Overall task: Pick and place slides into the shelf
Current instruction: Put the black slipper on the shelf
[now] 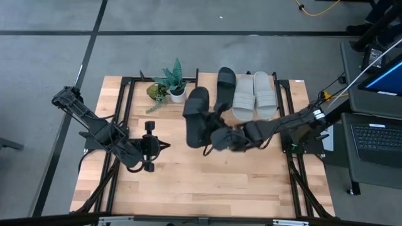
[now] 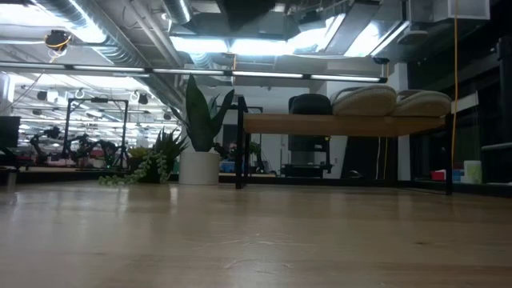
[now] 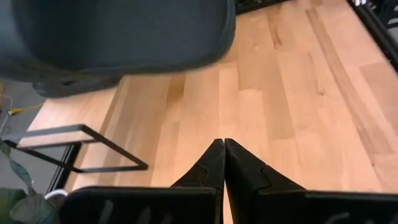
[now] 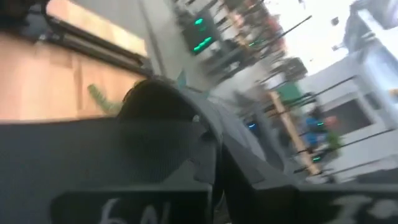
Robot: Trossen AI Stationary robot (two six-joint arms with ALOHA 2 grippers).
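Note:
My right gripper (image 1: 218,134) is shut on a black slide (image 1: 196,117) over the middle of the table; the same slide fills the top of the left wrist view (image 3: 118,37). The shelf (image 2: 344,123) stands at the table's far side. On its top board lie a black slide (image 1: 226,80) and two light grey slides (image 1: 244,97) (image 1: 266,94). My left gripper (image 1: 164,145) is shut on nothing above the table's left half, its closed fingers (image 3: 211,163) pointing toward the held slide. My right gripper holds the black slide at its right-hand side (image 1: 211,129), coming in about level from the table's right. The slide is lifted clear of the table and spreads dark across the right wrist view (image 4: 155,124). The gripper itself hides the place of contact.
A potted plant (image 1: 171,85) in a white pot stands at the shelf's left end. Black frame rails (image 1: 119,125) run along the table's left and right sides. Bare wooden tabletop (image 1: 207,182) lies toward the near edge.

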